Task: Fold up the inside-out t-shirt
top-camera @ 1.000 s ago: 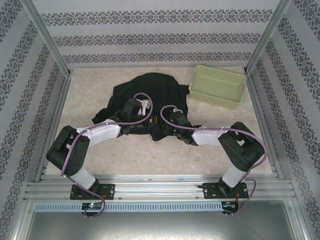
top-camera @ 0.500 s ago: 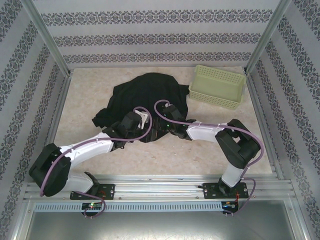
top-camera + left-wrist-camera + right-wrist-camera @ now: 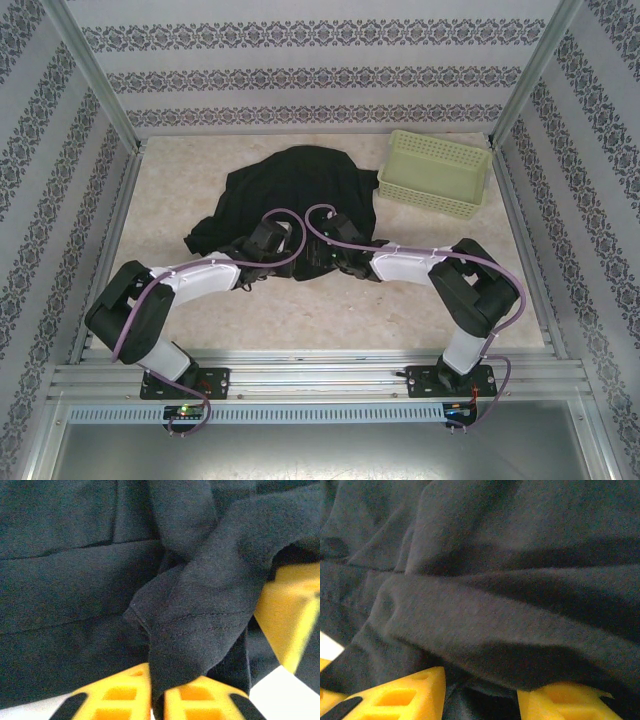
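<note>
Patterned walls are enclosing a pale marbled table, and the inside-out t-shirt is lying crumpled across its middle towards the back, just beside the pale green basket at back right. Both arms are reaching in from the near edge and meeting at the shirt's near hem.

The left gripper is pressing its yellow fingers almost together, pinching a stitched fold of the black cloth that is rising between them. The right gripper is holding its fingers partly spread, with a thick ridge of fabric lying across the gap and touching both tips.

From above, black cloth and the wrists are hiding both sets of fingertips. In the left wrist view a blurred yellow piece is poking out from under the cloth at the right; what it belongs to is not clear.
</note>
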